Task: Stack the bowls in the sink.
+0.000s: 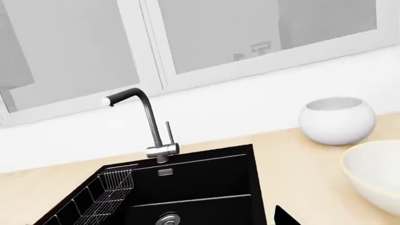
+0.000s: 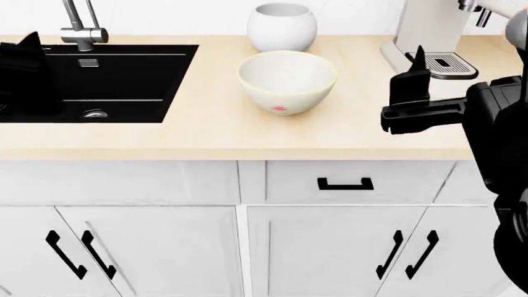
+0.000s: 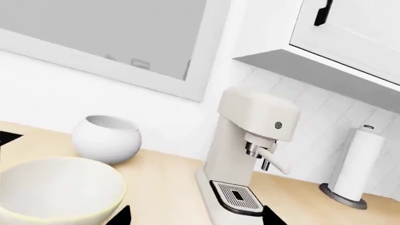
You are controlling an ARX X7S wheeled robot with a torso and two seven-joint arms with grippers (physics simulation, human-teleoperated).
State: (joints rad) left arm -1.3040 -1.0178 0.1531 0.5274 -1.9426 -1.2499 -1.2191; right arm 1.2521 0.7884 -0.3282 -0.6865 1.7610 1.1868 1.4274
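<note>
Two bowls stand on the wooden counter to the right of the sink (image 2: 123, 74). The deep round white bowl (image 2: 282, 26) is at the back by the wall; it also shows in both wrist views (image 1: 336, 120) (image 3: 106, 138). The wider cream bowl (image 2: 286, 80) with its yellowish rim sits in front of it, upright and empty (image 1: 375, 176) (image 3: 56, 192). My left gripper (image 2: 29, 49) hangs over the black sink (image 1: 187, 187), open and empty. To the right of the cream bowl, my right gripper (image 2: 406, 83) (image 3: 196, 218) hovers over the counter, open, holding nothing.
A steel faucet (image 1: 153, 126) stands behind the sink, a wire dish rack (image 1: 112, 187) lies in the basin's left part, and a round drain (image 2: 95, 114) is in its floor. A cream coffee machine (image 3: 250, 140) stands beyond my right gripper, a paper towel roll (image 3: 359, 164) beyond it.
</note>
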